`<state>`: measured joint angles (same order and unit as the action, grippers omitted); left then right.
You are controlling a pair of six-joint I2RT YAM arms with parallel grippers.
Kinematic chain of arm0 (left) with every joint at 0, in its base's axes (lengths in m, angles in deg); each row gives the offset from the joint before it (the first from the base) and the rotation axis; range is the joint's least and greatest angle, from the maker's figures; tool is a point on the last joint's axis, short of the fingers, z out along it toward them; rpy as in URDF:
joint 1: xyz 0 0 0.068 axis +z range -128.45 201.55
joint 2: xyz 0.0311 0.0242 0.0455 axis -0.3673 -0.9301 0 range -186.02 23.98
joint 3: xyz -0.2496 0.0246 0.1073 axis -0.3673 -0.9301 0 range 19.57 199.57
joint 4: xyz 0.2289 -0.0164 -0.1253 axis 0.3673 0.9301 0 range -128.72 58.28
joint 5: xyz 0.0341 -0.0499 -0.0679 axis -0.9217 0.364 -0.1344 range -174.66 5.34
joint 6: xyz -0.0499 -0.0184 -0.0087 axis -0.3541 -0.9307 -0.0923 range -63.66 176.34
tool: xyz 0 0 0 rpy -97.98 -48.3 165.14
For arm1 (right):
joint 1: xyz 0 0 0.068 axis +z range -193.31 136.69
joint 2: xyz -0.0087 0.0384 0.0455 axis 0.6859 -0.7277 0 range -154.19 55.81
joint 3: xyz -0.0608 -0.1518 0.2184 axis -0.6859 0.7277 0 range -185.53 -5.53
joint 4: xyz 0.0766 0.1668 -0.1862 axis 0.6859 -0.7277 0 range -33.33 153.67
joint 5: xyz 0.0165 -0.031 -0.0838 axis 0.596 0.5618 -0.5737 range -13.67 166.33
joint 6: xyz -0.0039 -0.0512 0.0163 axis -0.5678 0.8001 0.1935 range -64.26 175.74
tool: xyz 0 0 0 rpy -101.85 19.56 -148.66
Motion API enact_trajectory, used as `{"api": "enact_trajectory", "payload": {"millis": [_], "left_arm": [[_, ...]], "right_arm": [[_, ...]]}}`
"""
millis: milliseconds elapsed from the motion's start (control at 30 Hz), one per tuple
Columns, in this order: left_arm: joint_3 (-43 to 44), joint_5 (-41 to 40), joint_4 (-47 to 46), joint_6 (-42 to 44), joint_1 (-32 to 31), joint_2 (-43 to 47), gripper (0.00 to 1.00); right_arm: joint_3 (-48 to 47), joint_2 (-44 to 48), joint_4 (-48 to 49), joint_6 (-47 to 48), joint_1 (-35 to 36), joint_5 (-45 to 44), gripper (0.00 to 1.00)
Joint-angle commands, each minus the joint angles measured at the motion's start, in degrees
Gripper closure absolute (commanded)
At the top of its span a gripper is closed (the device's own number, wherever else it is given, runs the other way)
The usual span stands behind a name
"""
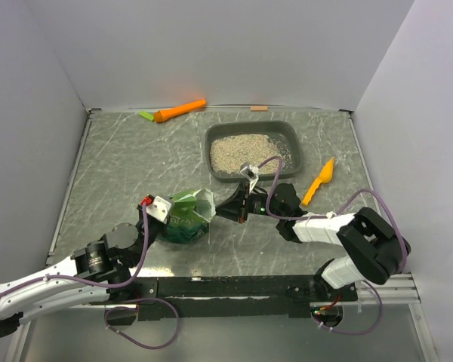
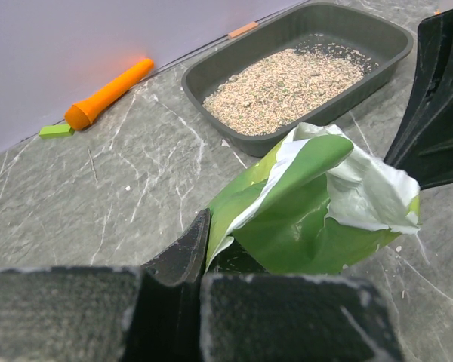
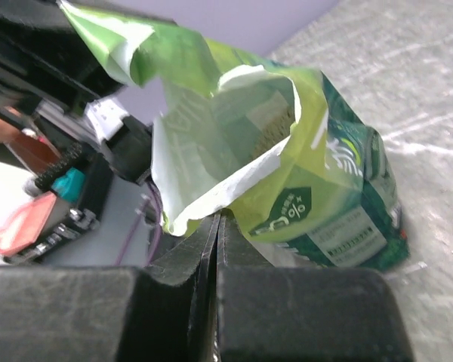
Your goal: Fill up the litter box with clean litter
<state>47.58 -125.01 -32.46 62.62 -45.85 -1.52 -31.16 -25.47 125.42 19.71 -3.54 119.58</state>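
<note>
The dark grey litter box (image 1: 288, 134) stands at the back right and holds a layer of beige clean litter (image 1: 245, 151); both show in the left wrist view, the box (image 2: 211, 69) and the litter (image 2: 287, 79). A green-teal bag (image 1: 187, 217) stands open-topped in front of the box. My left gripper (image 1: 168, 217) is shut on the bag's left rim (image 2: 234, 204). My right gripper (image 1: 225, 209) is shut on the bag's right rim, where the white lining meets its fingertips (image 3: 211, 226). The bag (image 3: 325, 188) is upright between both grippers.
An orange scoop (image 1: 318, 182) lies right of the litter box. An orange carrot-shaped toy (image 1: 180, 110) and a small green piece (image 1: 146, 116) lie by the back wall. Walls enclose the table on three sides.
</note>
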Motion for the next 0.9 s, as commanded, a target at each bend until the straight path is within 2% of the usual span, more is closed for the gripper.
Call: {"api": "enact_trajectory", "payload": {"millis": [0, 200, 467, 867], "left_arm": [[1.9, 1.4, -2.7, -1.1, 0.1, 0.0, 0.99], [2.0, 1.4, -2.7, -1.1, 0.1, 0.0, 0.99], [1.8, 1.3, -2.7, -0.7, 0.1, 0.3, 0.99], [1.9, 1.2, -2.7, -0.7, 0.1, 0.4, 0.99]], "right_arm": [[0.0, -5.4, 15.9, -6.4, 0.2, -0.5, 1.00], [-3.7, -15.2, 32.2, -17.7, 0.1, -0.2, 1.00], [-6.6, -13.3, 29.7, -17.1, 0.2, 0.1, 1.00], [-13.0, -6.2, 16.8, -11.6, 0.2, 1.8, 1.00]]}}
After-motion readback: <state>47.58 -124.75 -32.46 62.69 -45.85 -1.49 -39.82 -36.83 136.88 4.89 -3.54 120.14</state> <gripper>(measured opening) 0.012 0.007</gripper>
